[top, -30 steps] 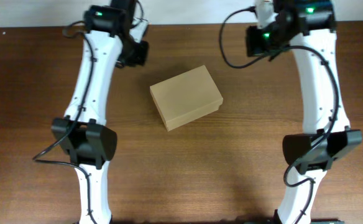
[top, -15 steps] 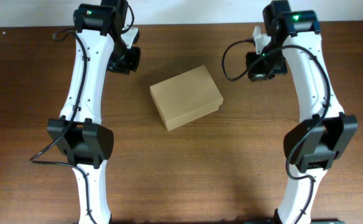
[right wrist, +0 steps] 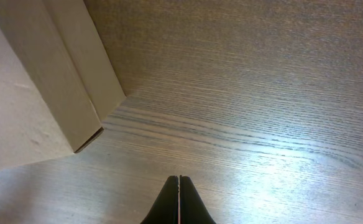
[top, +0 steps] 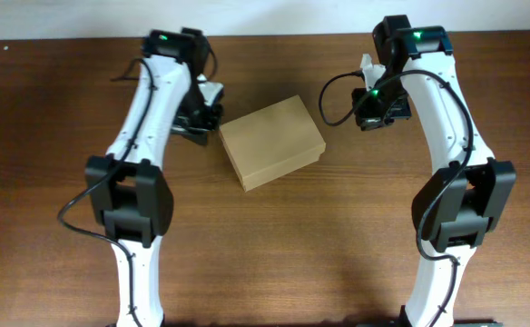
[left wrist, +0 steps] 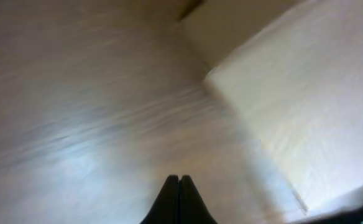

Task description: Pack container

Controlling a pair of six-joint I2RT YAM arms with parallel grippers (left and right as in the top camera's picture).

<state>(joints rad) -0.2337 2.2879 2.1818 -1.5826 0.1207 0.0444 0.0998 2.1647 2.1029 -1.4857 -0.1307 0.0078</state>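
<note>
Cardboard, tan-brown and plain, is what you are working with: the container [top: 271, 143] is sitting at the middle of the worktop [top: 274, 245] with its lid lying flat, and nothing to go into it is showing in any view. Its long axis is running on a slant, from the near left up toward the far right. The left claw [top: 209, 118] is hanging just beside the box's far-left corner, so the box is lying to that claw's right. The right claw [top: 372, 109] is hanging off the far-right end with a clear strip of wood between, so the left arm is the nearer of the 2. Both claws are clenched on nothing, fingers pressing together in a single dark wedge. From overhead you are getting the slant and both gaps at once. The left wrist view is blurring, giving you only the left claw [left wrist: 179, 185] over bare wood and a pale corner of the container [left wrist: 306, 106]. The right wrist view is sharper: the right claw [right wrist: 179, 185] is pointing past the container [right wrist: 26, 93], and the lid's overlapping edge is showing there, which I judge is where you will be lifting.
</note>
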